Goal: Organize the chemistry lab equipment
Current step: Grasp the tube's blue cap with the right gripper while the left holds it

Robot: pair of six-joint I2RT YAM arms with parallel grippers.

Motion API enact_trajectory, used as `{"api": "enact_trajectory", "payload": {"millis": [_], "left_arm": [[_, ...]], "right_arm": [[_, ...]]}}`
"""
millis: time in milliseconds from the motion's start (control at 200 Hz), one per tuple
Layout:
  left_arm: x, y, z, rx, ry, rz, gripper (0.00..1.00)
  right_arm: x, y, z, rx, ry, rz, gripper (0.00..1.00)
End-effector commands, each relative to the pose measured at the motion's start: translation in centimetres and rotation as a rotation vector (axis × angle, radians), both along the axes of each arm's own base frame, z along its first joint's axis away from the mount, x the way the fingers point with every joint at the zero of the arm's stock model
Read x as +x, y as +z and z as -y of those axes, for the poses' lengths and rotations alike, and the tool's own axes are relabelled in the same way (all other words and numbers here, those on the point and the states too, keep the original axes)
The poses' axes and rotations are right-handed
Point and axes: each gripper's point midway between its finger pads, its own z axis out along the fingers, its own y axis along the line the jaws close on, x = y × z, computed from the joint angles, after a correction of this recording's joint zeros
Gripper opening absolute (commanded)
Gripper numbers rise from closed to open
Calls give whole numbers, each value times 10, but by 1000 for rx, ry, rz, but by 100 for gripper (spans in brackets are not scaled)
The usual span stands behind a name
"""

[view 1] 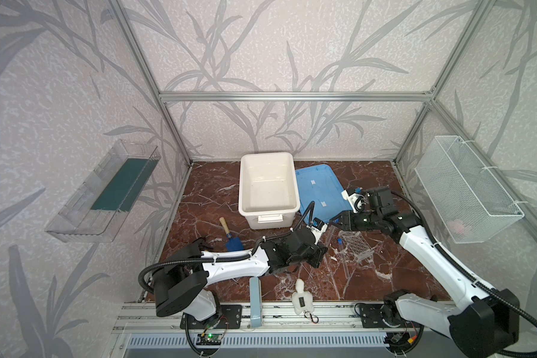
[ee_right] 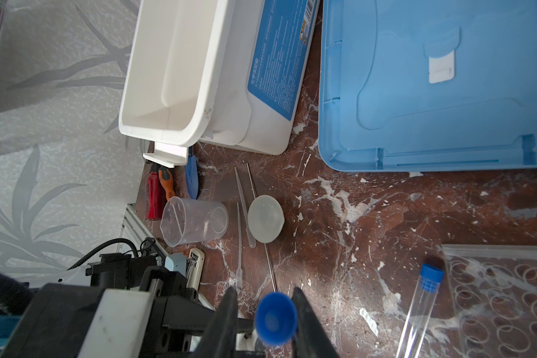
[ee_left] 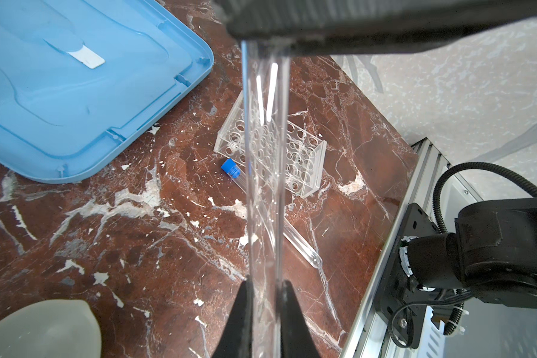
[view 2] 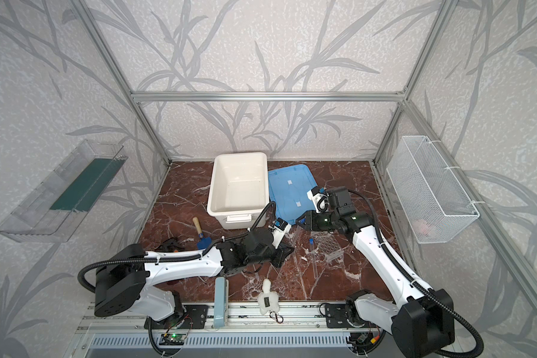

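My left gripper (ee_left: pixel 265 282) is shut on the lower end of a clear tube (ee_left: pixel 264 186) held above the table. The tube's blue cap (ee_right: pixel 276 319) sits between the jaws of my right gripper (ee_right: pixel 264 289). One finger lies against the cap and a narrow gap shows at the other, so a grip is uncertain. In a top view the two grippers (view 1: pixel 322 246) (view 1: pixel 334 221) meet near the middle. Another blue-capped tube (ee_right: pixel 422 310) lies beside the clear rack (ee_left: pixel 304 161). The beaker (ee_right: pixel 194 221) stands upright next to the white dish (ee_right: pixel 265 218) and thin rods (ee_right: pixel 244 210).
A white bin (view 1: pixel 241 186) stands at the back with a blue lid (view 1: pixel 318 189) flat beside it. A blue trowel (view 1: pixel 230 238) and a screwdriver (ee_right: pixel 165 186) lie at the left. A plush toy (view 1: pixel 301 299) and a grey case (view 1: pixel 255 302) sit on the front edge.
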Motion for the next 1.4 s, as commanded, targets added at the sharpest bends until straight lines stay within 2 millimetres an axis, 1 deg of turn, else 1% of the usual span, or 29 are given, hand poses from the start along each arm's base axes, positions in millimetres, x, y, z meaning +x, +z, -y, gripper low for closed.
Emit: {"api": "enact_trajectory", "payload": {"millis": [0, 110, 190, 270, 315, 350, 390, 435, 495, 585, 630, 640, 670, 675, 685, 690, 695, 710, 720, 730, 740, 825, 895, 965, 1040, 1140, 1289, 1394], "left_arm": [[2, 15, 5, -25, 1, 36, 12], [3, 16, 7, -32, 1, 40, 13], [3, 17, 7, -32, -1, 42, 14], [2, 18, 7, -34, -8, 43, 19], [1, 17, 8, -33, -14, 38, 27], [1, 17, 8, -32, -15, 37, 36], [1, 19, 9, -40, -14, 34, 49], [2, 20, 9, -48, -4, 29, 67], [2, 24, 10, -63, 11, 17, 84], [1, 34, 15, -93, 10, -9, 97], [0, 37, 18, -101, 9, -30, 97], [0, 38, 19, -103, 8, -34, 97], [-1, 42, 22, -120, 1, -45, 97], [-1, 42, 22, -121, 1, -47, 97], [-1, 44, 23, -127, 0, -51, 97], [-1, 44, 24, -129, -1, -53, 97], [-2, 44, 24, -131, -2, -55, 97], [-1, 46, 25, -137, 0, -61, 97], [-1, 47, 26, -141, 2, -64, 97], [-1, 48, 27, -144, 4, -69, 98], [-1, 48, 28, -147, 6, -74, 98], [1, 49, 34, -155, 21, -116, 99], [3, 45, 40, -150, 38, -161, 99], [2, 41, 48, -152, 32, -196, 99], [4, 32, 52, -136, 50, -225, 99], [4, 22, 54, -117, 57, -247, 99], [4, 9, 58, -99, 60, -279, 99], [4, 1, 61, -89, 65, -300, 99]], "right_arm": [[-2, 0, -4, 19, 22, 7, 25], [-4, -1, -9, 51, 37, -10, 22], [-6, -5, -7, 43, 33, -20, 20], [-7, -7, -5, 34, 23, -14, 20], [-7, -8, -4, 30, 17, -8, 20], [-7, -7, -3, 26, 13, 0, 19], [-7, -6, 0, 14, 4, 20, 19], [-6, -5, 6, -14, -18, 49, 18], [-5, -4, 16, -57, -57, 100, 18], [-4, -1, 35, -131, -127, 188, 18], [-5, 4, 45, -164, -158, 243, 18], [-5, 3, 47, -177, -163, 249, 18], [-5, 8, 55, -196, -194, 295, 18], [-5, 5, 56, -205, -198, 292, 18], [-6, 6, 59, -213, -206, 304, 18], [-6, 9, 60, -216, -214, 317, 18], [-6, 6, 62, -226, -217, 315, 18], [-6, 11, 66, -236, -234, 343, 18], [-6, 8, 70, -253, -246, 346, 18], [-6, 12, 73, -257, -257, 370, 18], [-6, 9, 76, -272, -266, 373, 18], [-7, 15, 103, -362, -370, 491, 18], [-8, 23, 125, -402, -478, 583, 18], [-9, 34, 138, -410, -557, 672, 19], [-8, 38, 153, -431, -647, 720, 19], [-2, 36, 161, -463, -692, 755, 19], [6, 30, 159, -472, -689, 784, 19], [10, 22, 158, -478, -690, 805, 19]]}}
